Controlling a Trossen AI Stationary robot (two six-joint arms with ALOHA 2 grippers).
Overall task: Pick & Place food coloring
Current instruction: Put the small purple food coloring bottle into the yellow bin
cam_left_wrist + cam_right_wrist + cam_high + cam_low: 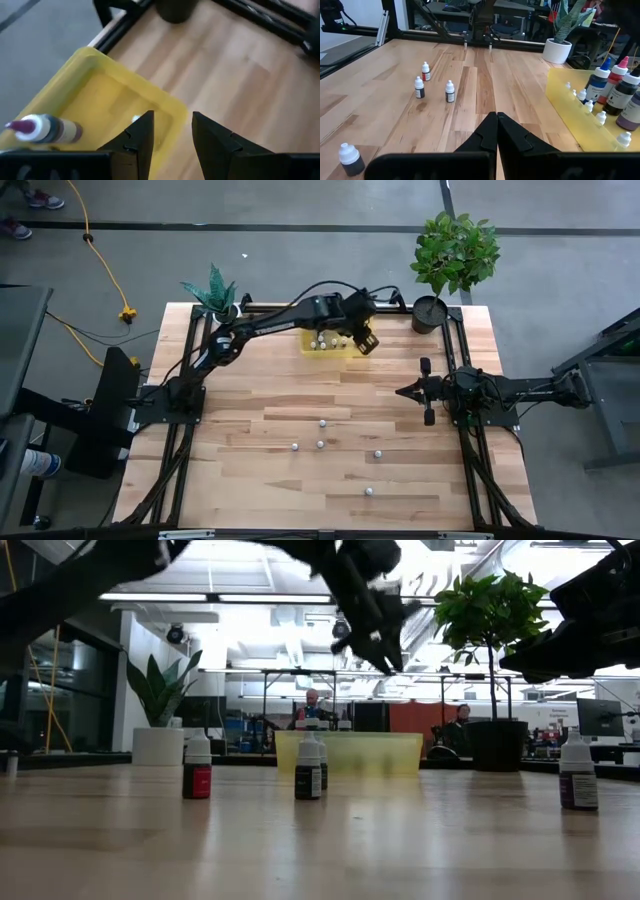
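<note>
Several small white-capped food coloring bottles stand upright on the table's near half point(320, 444), point(308, 770), point(419, 87). More bottles sit inside the translucent yellow tray point(308, 348) at the far middle, with larger coloured-capped ones along one wall point(612, 87). A purple-capped bottle point(42, 129) stands in the tray. My left gripper point(365, 340) hovers open above the tray's right rim point(172, 132) and holds nothing; it hangs well above the tray point(375, 625). My right gripper point(405, 391) waits shut at the table's right side point(496, 127).
A dark pot with a leafy plant point(430, 313) stands at the far right corner, close to the tray. A white pot with a spiky plant point(225, 305) is at the far left. Black frame rails point(185, 405) run along both sides. Bare wood lies between tray and bottles.
</note>
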